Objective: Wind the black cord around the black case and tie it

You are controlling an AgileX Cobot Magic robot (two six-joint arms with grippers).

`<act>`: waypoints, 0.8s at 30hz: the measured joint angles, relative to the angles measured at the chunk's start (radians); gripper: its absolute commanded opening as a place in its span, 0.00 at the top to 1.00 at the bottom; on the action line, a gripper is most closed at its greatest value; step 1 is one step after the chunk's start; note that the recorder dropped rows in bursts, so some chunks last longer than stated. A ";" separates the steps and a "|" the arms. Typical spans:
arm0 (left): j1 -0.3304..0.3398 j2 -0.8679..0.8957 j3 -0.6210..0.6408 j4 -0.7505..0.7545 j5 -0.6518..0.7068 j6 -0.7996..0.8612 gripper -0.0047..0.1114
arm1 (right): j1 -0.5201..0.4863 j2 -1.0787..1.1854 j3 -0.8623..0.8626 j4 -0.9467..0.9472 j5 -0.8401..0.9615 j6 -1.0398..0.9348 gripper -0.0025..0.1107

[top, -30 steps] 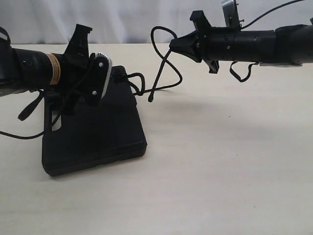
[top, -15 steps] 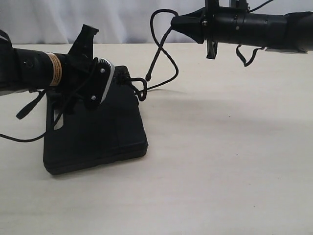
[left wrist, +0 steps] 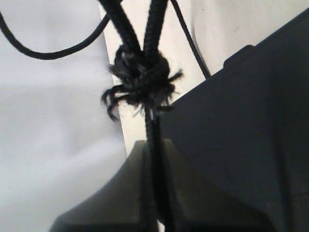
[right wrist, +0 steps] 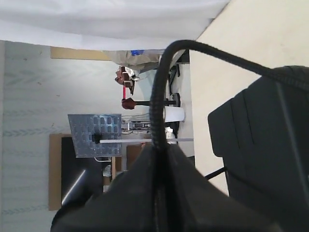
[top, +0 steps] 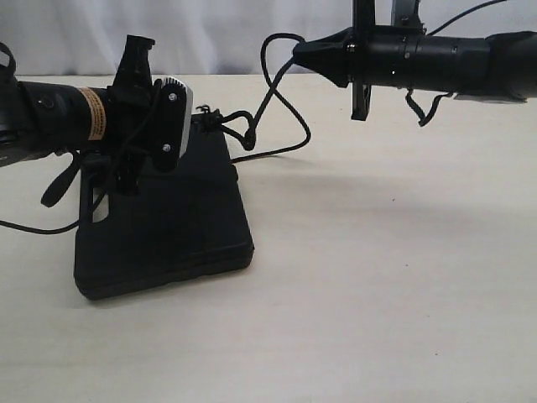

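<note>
Legible text: none in any view.

Item 1 — orange label band (top: 94,117) wrapped around the left arm (top: 46,117), exterior view. Dark print runs across it, too small and blurred to read; no word, brand or number can be made out.

Item 2 — background equipment (right wrist: 130,96) beyond the counter (right wrist: 251,43), right wrist view. It shows only as colour patches and blurred shapes, and nothing on it can be read.

Pale table (top: 394,285), white curtain (top: 210,34) behind it. Bkgd in right wrist view: perforated metal plate (right wrist: 94,129), white cup (right wrist: 174,115), small red item (right wrist: 128,103).
</note>
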 measured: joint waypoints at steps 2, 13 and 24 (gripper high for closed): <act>0.000 0.000 0.000 -0.007 0.000 0.000 0.96 | 0.000 0.000 0.013 0.000 -0.002 0.015 0.94; 0.000 0.000 0.000 -0.013 0.002 0.000 0.96 | 0.000 0.000 0.021 0.000 0.022 0.097 0.94; 0.000 0.000 0.000 -0.017 0.002 0.000 0.96 | 0.000 0.000 0.021 0.000 0.012 0.148 0.94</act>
